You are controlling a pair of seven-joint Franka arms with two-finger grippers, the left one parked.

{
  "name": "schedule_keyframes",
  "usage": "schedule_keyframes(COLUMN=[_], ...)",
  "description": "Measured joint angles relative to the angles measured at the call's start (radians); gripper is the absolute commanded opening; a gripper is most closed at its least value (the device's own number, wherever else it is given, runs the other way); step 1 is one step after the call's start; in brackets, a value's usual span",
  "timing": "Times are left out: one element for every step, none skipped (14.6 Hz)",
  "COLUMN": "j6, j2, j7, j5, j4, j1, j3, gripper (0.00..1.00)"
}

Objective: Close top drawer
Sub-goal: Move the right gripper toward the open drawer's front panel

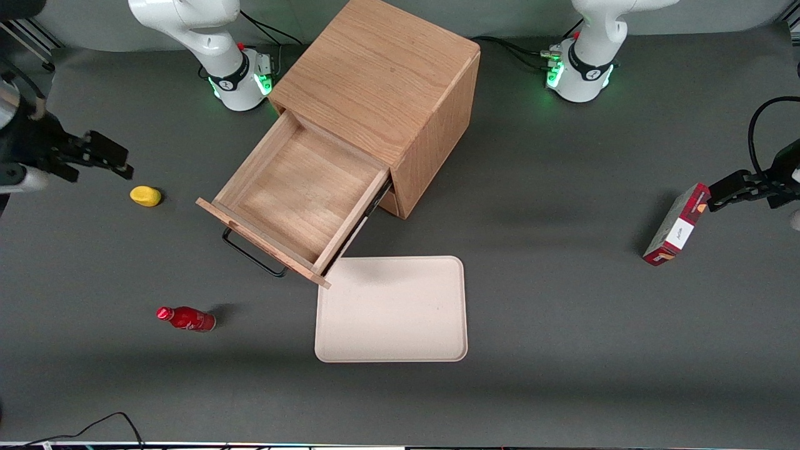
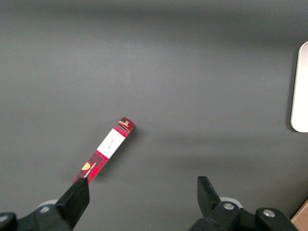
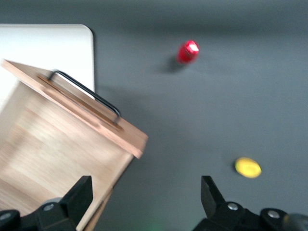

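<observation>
Top drawer [image 1: 299,199] pulled fully out; hand [image 1: 103,153] open, holding nothing, above tabletop [image 1: 562,312] near lemon [image 1: 145,195].

The right arm [image 1: 187,25] is glossy white with rounded casings, a black band near its base, green status lights and a small red spot beside them; black cables trail from the base. Its gripper [image 1: 106,154], held above the table toward the working arm's end, is matt black and angular. Its two wedge-shaped fingers [image 3: 79,197], spread wide, carry silver screw heads.
</observation>
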Motion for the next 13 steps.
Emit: schedule_keyframes(j6=[0.000, 0.001, 0.001, 0.001, 0.000, -0.003, -0.011, -0.021, -0.026, -0.032, -0.036, -0.036, -0.040], j2=[0.052, 0.096, 0.134, 0.162, 0.179, 0.187, 0.189, 0.189, 0.189, 0.191, 0.195, 0.199, 0.202], j7=[0.000, 0.000, 0.000, 0.000, 0.000, 0.000, -0.001, -0.007, -0.031, -0.089, -0.182, -0.276, -0.370], j5=[0.000, 0.000, 0.000, 0.000, 0.000, 0.000, 0.005, 0.017, 0.023, 0.026, 0.026, 0.026, 0.026], j4=[0.053, 0.096, 0.133, 0.162, 0.181, 0.191, 0.194, 0.195, 0.195, 0.195, 0.195, 0.195, 0.195], j1=[0.004, 0.010, 0.019, 0.029, 0.035, 0.038, 0.038, 0.038, 0.038, 0.038, 0.038, 0.037, 0.037], j3=[0.020, 0.035, 0.043, 0.046, 0.049, 0.051, 0.054, 0.057, 0.060, 0.062, 0.062, 0.061, 0.059], gripper=[1.00, 1.00, 1.00, 1.00, 1.00, 1.00, 1.00, 1.00, 1.00, 1.00, 1.00, 1.00, 1.00])
